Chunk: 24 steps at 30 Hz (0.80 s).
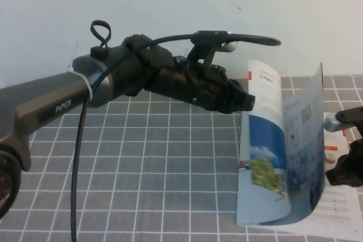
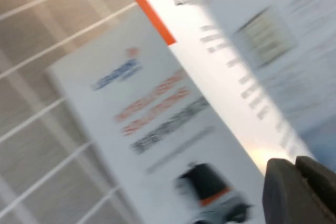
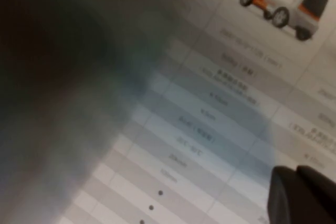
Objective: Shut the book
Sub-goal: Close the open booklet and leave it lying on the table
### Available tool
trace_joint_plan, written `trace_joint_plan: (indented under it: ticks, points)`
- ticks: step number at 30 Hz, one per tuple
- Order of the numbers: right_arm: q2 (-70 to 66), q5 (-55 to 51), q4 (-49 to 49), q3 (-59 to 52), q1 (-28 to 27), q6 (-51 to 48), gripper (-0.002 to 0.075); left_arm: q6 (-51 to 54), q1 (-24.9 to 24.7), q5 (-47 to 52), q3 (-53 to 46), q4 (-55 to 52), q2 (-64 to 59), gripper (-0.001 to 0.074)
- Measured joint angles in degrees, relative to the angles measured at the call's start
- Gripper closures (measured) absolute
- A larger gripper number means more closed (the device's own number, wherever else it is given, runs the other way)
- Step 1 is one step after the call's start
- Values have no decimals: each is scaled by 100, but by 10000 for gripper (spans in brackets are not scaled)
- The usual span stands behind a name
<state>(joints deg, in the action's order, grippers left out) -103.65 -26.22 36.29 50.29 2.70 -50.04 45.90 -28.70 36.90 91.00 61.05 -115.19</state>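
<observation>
Left arm [image 1: 51,106] fills the foreground, reaching over the checked table [image 1: 170,157] to the book [image 1: 283,157], open at the table's right with one page curled upright. Left gripper [image 1: 241,101] meets that page's top edge, right gripper [image 1: 342,173] sits to the right of it; can't tell either's grip.

The only word that reads clearly is the white brand mark "PiPER", printed on the grey link of the left arm [image 1: 66,106] in the high view. The book [image 1: 283,157] carries headings in blue and red, lines of small print and a table of figures on its pages. In all three views these are too blurred or too small to make out.
</observation>
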Motion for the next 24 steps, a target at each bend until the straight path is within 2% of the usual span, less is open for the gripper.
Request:
trace_joint_plan:
  ticks: [3, 6, 10, 14, 19, 24]
  points:
    - [300, 66, -122, 10, -89, 170, 728, 178, -9, 432, 202, 180, 4, 739]
    - [759, 67, -699, 84, -303, 574, 728, 315, -9, 603, 320, 167, 50, 739]
    - [1411, -133, -1685, 308, -645, 1365, 728, 505, 4, 599, 374, 34, 345, 739]
    - [1930, -398, -2051, 553, -901, 1591, 728, 706, 48, 477, 374, 1, 754, 739]
    - [2341, -625, -1825, 616, -824, 1413, 728, 944, 48, 332, 388, 211, 1201, 739]
    - [2379, -864, -862, 616, -499, 613, 728, 1227, 48, 366, 423, 415, 1391, 739]
